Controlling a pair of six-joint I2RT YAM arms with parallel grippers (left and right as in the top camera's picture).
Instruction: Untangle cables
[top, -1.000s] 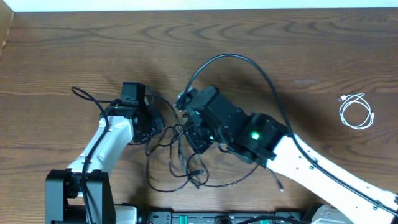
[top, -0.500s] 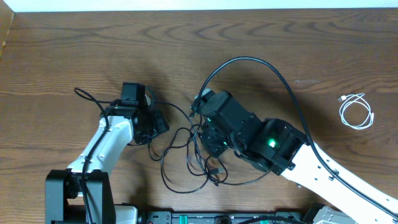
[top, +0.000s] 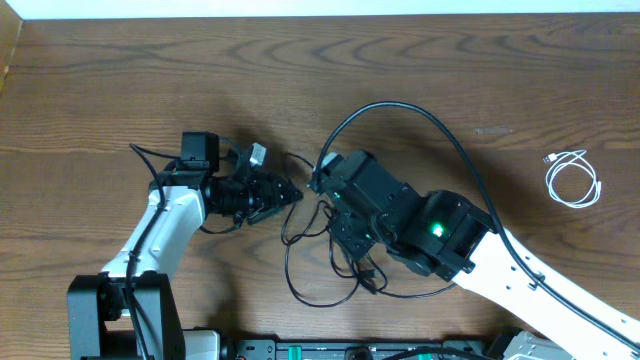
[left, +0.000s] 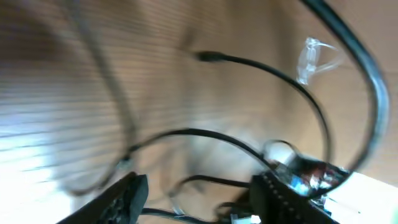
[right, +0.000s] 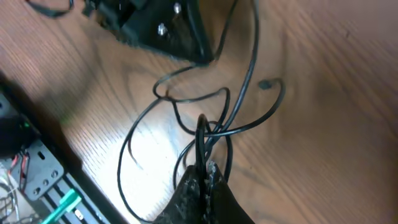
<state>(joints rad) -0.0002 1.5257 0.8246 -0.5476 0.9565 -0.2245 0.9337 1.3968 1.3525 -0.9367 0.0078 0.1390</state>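
Note:
A tangle of thin black cables (top: 297, 228) lies on the wooden table between my two arms. A thicker black cable (top: 420, 112) arcs up and over the right arm. My right gripper (top: 323, 190) is shut on a black cable strand (right: 202, 134), which runs up out of its closed fingertips (right: 204, 171). My left gripper (top: 290, 193) points right, close to the right one, and appears as a dark shape (right: 161, 28). The left wrist view is blurred. There the left gripper (left: 199, 190) stands open, with a thin black cable (left: 205, 134) crossing the gap untouched.
A coiled white cable (top: 574, 179) lies apart at the far right. A small clear plastic piece (left: 317, 56) lies on the wood. An equipment rail (right: 43, 180) with green parts runs along the table's front edge.
The left gripper has swung from pointing down-right to pointing right, toward the right gripper. The right gripper has shifted right, dragging the cables with it; the loose loops now lie further right.

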